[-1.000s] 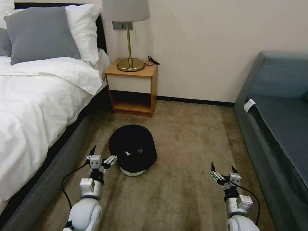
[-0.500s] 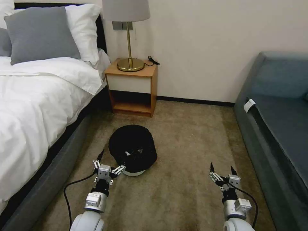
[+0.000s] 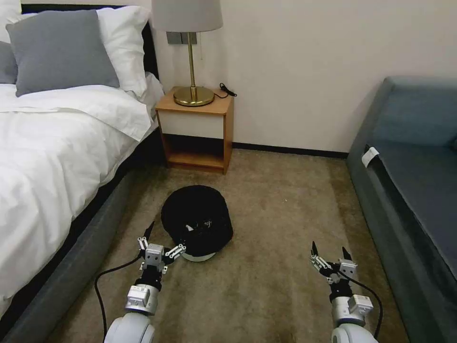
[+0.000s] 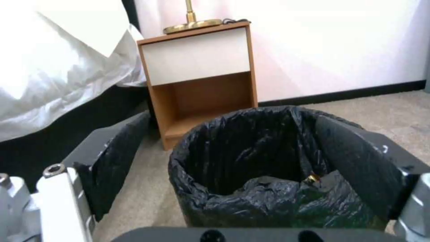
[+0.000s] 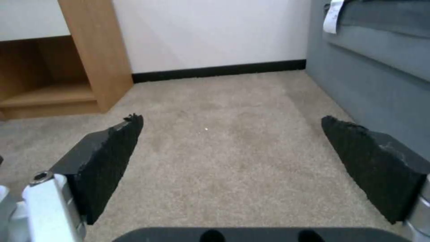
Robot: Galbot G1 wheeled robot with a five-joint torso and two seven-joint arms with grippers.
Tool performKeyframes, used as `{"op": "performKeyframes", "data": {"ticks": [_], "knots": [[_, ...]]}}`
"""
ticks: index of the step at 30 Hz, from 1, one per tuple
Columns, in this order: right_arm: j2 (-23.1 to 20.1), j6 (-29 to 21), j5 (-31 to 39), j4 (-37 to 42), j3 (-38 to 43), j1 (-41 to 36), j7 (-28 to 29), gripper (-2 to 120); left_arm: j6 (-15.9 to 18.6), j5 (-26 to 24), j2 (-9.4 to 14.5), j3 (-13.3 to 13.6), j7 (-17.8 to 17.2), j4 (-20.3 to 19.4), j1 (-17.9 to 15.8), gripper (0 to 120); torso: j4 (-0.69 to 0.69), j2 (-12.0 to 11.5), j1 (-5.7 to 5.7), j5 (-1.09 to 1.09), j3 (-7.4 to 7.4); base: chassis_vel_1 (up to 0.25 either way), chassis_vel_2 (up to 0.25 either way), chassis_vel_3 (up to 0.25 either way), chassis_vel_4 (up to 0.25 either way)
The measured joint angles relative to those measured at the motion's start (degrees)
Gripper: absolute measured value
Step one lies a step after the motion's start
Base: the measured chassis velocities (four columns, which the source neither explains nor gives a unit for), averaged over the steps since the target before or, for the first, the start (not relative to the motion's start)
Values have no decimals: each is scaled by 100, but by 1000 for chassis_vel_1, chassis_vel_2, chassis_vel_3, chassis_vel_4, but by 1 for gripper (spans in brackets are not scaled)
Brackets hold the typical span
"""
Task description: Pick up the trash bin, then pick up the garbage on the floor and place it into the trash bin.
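While the head view shows the left pincer (image 3: 161, 239) spread open beside the trash bin (image 3: 196, 223) on the carpet, its wrist view reveals bagged litter inside; the right pincer (image 3: 329, 255) gapes over bare carpet.

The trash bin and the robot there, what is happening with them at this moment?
The robot faces the trash bin, which stands on the carpet between the bed and the sofa, in front of the nightstand. Its left pincer is open beside the bin's near-left side, holding nothing. The right pincer is open too, low over bare carpet, apart from the bin. The bin's black liner covers the rim, and something small lies inside.
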Motion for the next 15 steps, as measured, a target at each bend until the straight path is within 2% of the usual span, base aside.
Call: {"op": "performKeyframes", "data": {"ticks": [15], "knots": [[-3,-4,3,0,0,1,-1,100,9,-12,0,-1,-6,6,-5,100,0,0,0,0,0,0,0,0,0]]}}
